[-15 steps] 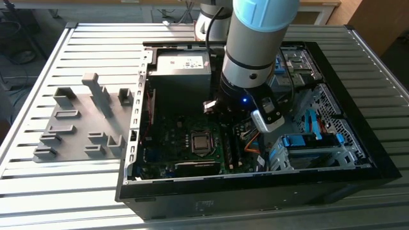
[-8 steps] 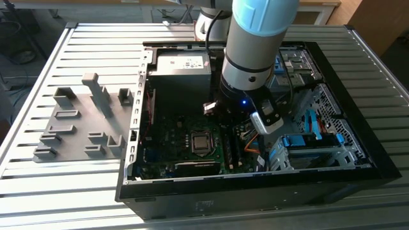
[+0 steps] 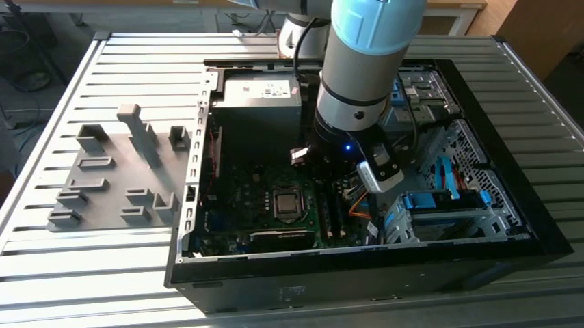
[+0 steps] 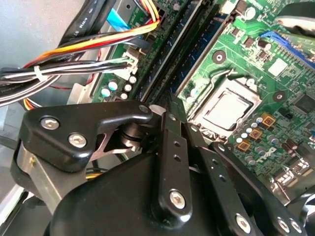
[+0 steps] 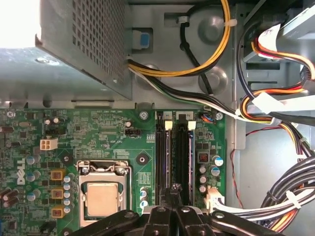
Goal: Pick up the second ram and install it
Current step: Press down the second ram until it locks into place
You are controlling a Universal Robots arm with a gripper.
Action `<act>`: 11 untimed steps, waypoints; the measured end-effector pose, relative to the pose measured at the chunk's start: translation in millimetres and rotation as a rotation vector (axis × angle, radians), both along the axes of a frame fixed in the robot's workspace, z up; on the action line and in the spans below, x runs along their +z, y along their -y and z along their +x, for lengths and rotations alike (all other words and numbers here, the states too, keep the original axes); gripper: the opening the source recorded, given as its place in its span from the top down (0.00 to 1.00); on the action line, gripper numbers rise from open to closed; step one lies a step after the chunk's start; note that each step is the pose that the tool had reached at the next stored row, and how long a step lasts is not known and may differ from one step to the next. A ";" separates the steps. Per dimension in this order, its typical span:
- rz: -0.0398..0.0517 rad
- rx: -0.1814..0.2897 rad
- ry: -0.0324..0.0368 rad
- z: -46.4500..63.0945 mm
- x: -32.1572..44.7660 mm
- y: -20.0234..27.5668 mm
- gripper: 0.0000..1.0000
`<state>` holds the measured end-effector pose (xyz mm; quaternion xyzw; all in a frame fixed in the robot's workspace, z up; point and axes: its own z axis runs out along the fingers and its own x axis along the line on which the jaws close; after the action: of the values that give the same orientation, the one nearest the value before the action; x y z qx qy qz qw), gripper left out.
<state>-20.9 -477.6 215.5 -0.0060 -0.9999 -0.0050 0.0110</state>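
Green motherboard (image 5: 98, 137) is sitting right under the gripper (image 5: 172, 209), whose fingers are pinching together over the memory slots (image 5: 174, 157). Slots are running lengthwise away from the fingertips. I can't make out the second ram itself.

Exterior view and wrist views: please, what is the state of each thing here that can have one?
Case: open, side panel off.
Processor: in its socket, bare, no cooler on it.
Tray: lying flat on the table, beside the case.
End effector: down inside the case, at the memory slots.
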 end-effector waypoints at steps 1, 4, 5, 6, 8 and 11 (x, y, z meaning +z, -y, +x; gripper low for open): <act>0.0003 0.000 0.0000 0.0 -0.1 0.0 0.89; 0.0027 0.000 0.0006 0.1 1.1 -0.3 0.89; 0.0046 0.000 0.0011 0.2 2.9 -0.5 0.89; 0.0042 0.000 0.0007 0.2 6.0 -0.5 0.89; 0.0018 0.000 -0.0005 0.1 14.4 -0.2 0.89; 0.0016 0.000 -0.0009 0.1 22.8 -0.2 0.89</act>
<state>-20.9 -477.4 238.3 -0.0060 -0.9999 -0.0058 0.0114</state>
